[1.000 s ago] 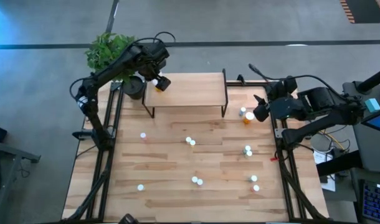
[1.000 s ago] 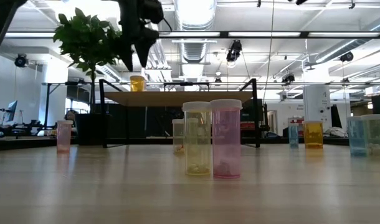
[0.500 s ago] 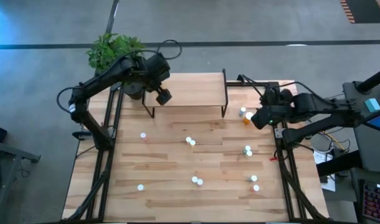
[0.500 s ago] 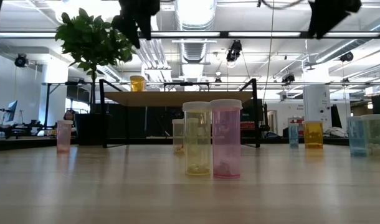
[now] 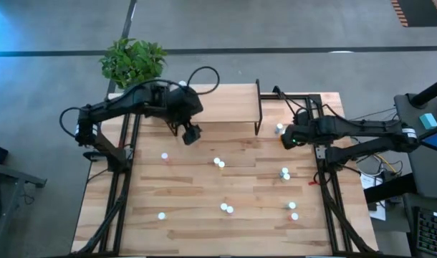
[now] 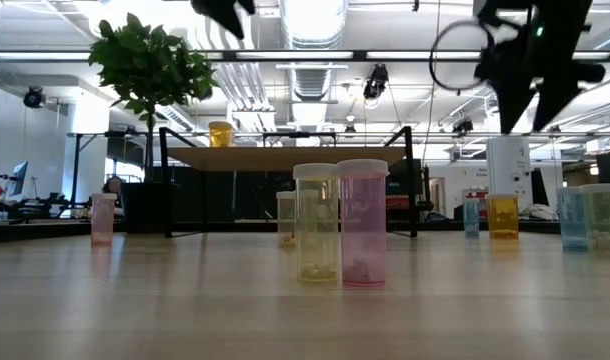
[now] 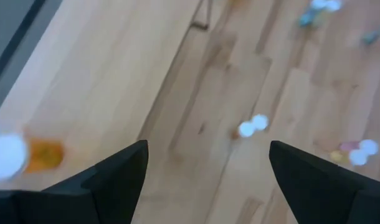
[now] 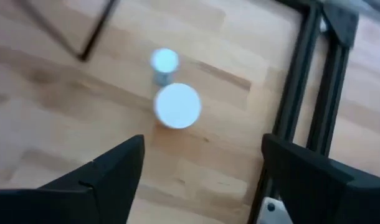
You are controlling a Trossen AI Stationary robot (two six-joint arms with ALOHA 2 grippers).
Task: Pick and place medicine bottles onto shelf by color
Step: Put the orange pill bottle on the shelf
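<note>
- Left hand (image 5: 192, 135) has backed off the shelf (image 5: 226, 100) and now hangs over the bench (image 5: 204, 186) just in front of it, fingers wide apart, nothing in them.
- The orange bottle (image 6: 220, 134) stays behind on the shelf's left end, so I'd call that one placed.
- Right hand (image 5: 289, 137) has swung in toward the two bottles by the shelf's right leg and spread its fingers wide on the way. It's empty, right above the big white cap (image 8: 177, 106), with a smaller bottle (image 8: 164, 62) just beside it. Looks like the next pick to me.
- The other bottles sit scattered on the bench, like the yellow-green (image 6: 316, 222) and pink (image 6: 362, 222) pair.
- No readable labels, brands or writing anywhere.
</note>
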